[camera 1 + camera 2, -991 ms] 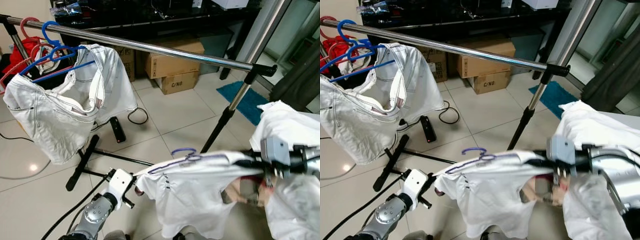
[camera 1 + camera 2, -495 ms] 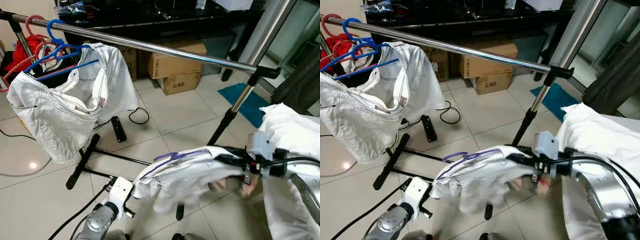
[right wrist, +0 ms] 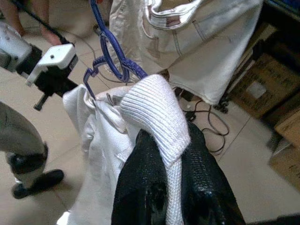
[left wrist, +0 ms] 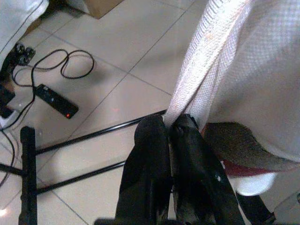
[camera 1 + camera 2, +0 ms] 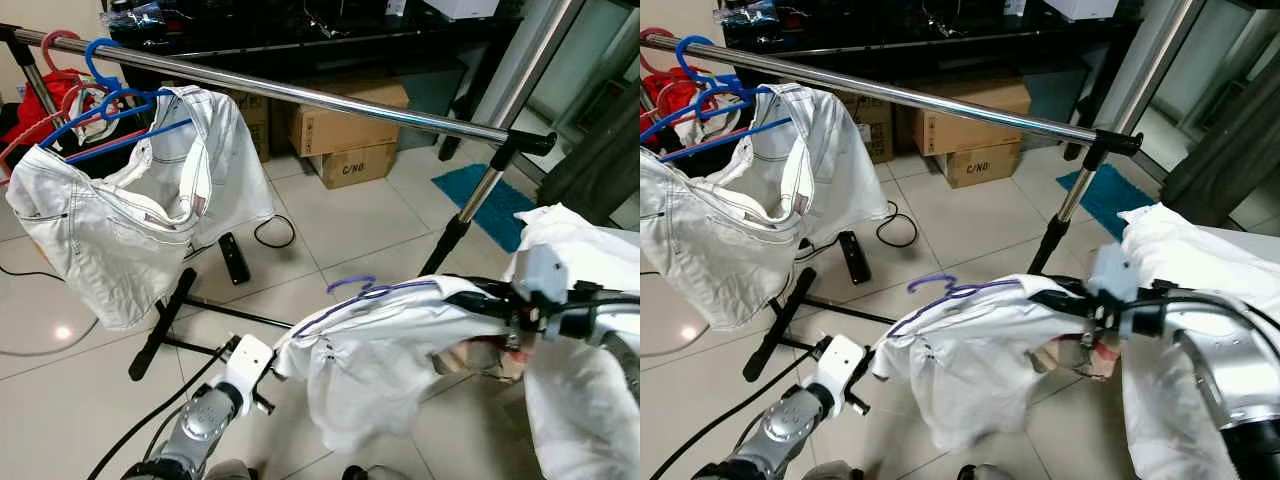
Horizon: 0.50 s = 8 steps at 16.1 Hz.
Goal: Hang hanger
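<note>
A white shirt (image 5: 385, 360) on a purple hanger (image 5: 352, 287) is stretched between my two grippers, low above the floor. My left gripper (image 5: 274, 362) is shut on the shirt's left edge; the left wrist view shows its tips (image 4: 169, 123) pinching a fold of white cloth. My right gripper (image 5: 450, 297) is shut on the shirt's right shoulder, and its wrist view shows ribbed white cloth (image 3: 157, 110) clamped between the fingers, with the purple hanger (image 3: 110, 56) just beyond. The chrome rail (image 5: 300, 95) runs above and behind. The hook sits well below it.
A white garment (image 5: 120, 230) hangs on a blue hanger (image 5: 110, 100) at the rail's left end, beside red hangers. The rack's black foot (image 5: 165, 320), a power strip (image 5: 235, 258) and cables lie on the tiles. Cardboard boxes (image 5: 345, 135) stand behind. White cloth (image 5: 590, 250) is piled at right.
Since half a second ago my right gripper has risen slightly and the hanger's hook stands a little higher.
</note>
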Motion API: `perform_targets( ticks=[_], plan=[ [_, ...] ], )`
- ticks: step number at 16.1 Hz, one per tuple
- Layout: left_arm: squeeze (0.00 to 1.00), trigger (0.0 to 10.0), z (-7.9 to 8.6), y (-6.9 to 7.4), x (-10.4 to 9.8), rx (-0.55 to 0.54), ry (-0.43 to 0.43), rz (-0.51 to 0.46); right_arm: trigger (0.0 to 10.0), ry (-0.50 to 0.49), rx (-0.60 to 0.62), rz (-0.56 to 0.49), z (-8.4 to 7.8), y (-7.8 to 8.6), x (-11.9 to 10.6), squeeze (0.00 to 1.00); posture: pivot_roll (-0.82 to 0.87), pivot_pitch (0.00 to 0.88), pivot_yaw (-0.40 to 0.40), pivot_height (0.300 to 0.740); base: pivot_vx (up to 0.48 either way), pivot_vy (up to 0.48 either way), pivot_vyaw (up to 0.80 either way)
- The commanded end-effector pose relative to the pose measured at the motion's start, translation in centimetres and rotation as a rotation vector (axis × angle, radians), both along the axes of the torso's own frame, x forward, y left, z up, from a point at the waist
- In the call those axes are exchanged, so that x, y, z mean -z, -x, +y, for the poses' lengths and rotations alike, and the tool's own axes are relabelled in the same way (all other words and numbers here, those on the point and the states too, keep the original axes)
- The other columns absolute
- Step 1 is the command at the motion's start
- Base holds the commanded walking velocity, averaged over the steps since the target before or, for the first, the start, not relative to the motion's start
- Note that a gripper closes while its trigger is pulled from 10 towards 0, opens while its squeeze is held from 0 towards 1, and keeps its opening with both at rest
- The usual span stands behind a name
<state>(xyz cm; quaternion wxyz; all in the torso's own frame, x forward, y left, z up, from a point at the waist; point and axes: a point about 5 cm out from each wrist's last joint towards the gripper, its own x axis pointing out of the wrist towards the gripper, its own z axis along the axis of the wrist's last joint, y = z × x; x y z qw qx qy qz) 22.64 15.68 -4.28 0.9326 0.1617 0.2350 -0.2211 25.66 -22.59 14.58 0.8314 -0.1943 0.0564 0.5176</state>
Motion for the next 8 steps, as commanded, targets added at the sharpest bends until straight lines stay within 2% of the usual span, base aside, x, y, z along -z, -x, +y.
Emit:
perform_targets(
  ticks=[1,4,6,8],
  plan=[
    [0.00,0.0,1.4,2.5,2.0,-0.082,-0.036,0.141,0.0,-0.013,0.015,-0.161,0.6,-0.1,-1.5,0.00,0.04,0.055,-0.089,0.740,0.000,0.000,0.00],
    [0.00,0.0,0.3,2.2,1.8,-0.062,-0.007,0.115,0.0,0.007,0.094,-0.236,2.0,-1.1,-0.4,0.00,0.04,0.059,-0.093,0.740,0.000,0.000,0.00],
    [0.00,0.0,-0.7,1.3,1.1,-0.034,0.024,0.067,0.0,0.016,0.127,-0.272,2.9,-1.7,0.1,0.00,0.04,0.059,-0.093,0.740,0.000,0.000,0.00],
    [0.00,0.0,-1.8,0.0,0.0,-0.005,0.055,-0.007,0.0,-0.007,0.134,-0.257,4.1,-1.8,0.8,0.00,0.05,0.064,-0.100,0.740,0.000,0.000,0.00]
  ],
)
